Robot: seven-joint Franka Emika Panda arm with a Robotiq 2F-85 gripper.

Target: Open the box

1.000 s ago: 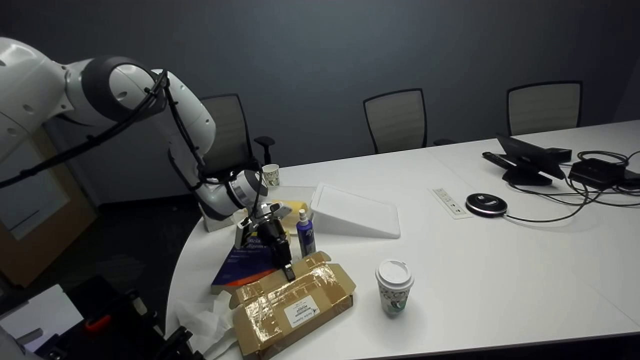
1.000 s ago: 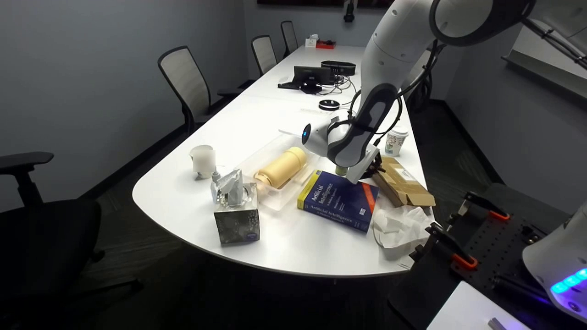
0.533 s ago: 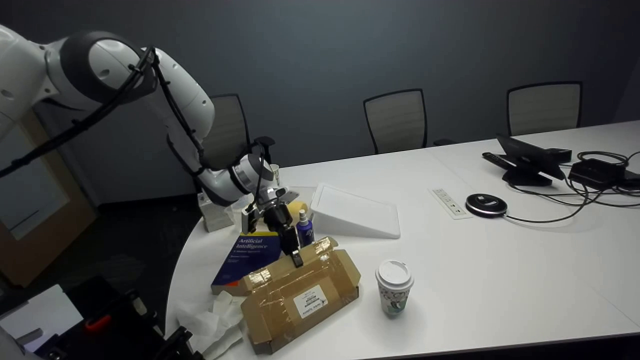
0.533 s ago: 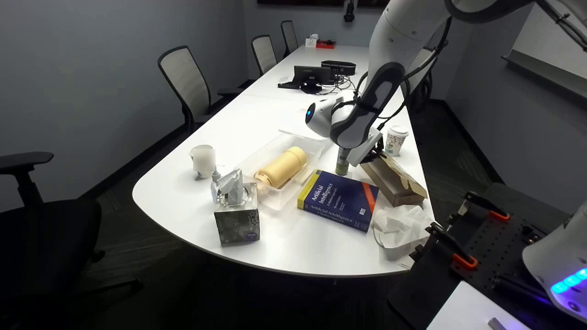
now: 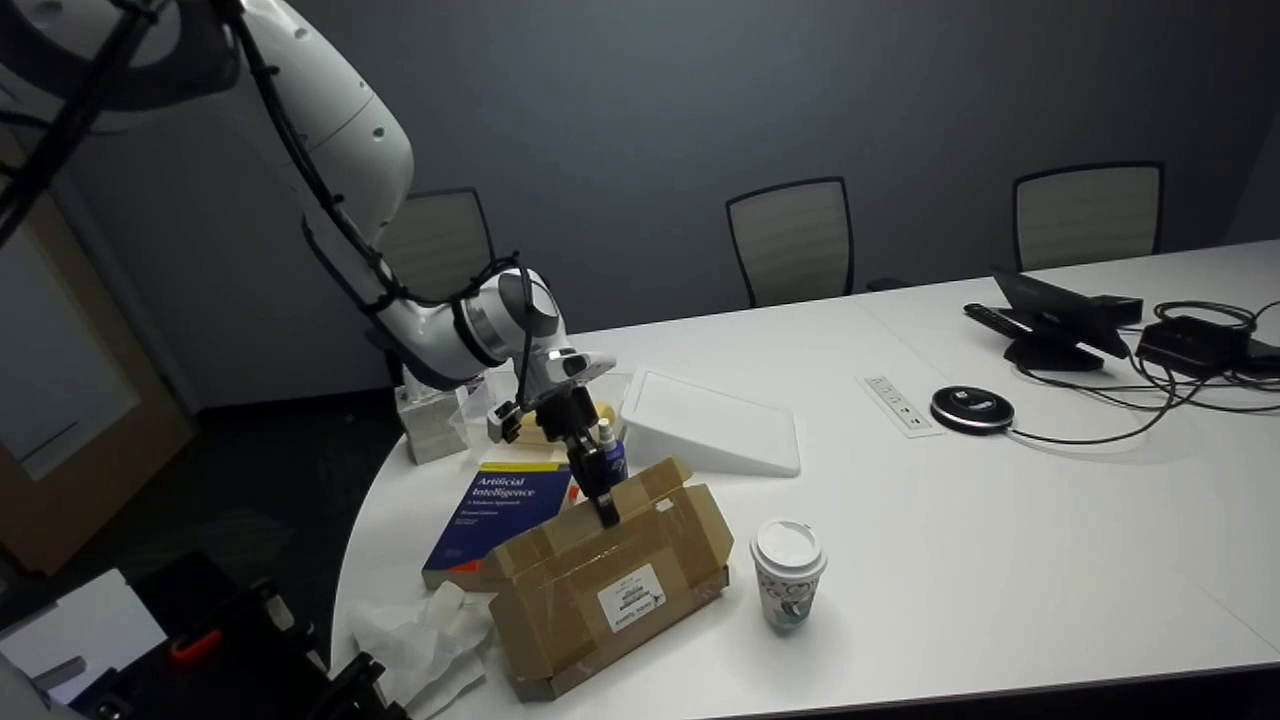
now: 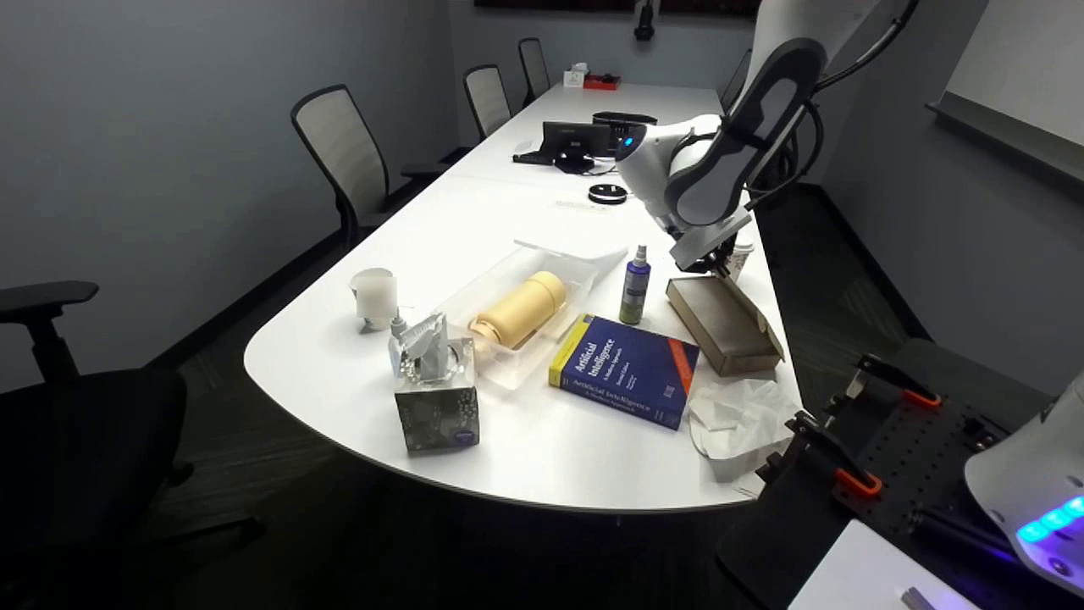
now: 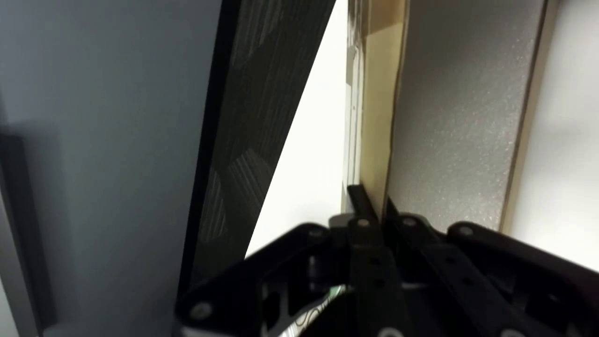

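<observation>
Above white bench [image 5: 900, 540], pinches raised lid [image 5: 605, 568] of tan-brown oblong cardboard box [image 6: 720, 322] between near-closed jaws; could tip box by overpulling.

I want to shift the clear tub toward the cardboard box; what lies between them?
In an exterior view, the purple spray bottle stands and the blue book lies between the clear tub and the cardboard box.

Arm [image 5: 345, 115] cut off in both exterior views, label [image 5: 632, 597] on box [image 5: 595, 558] (print too small to read)
</observation>
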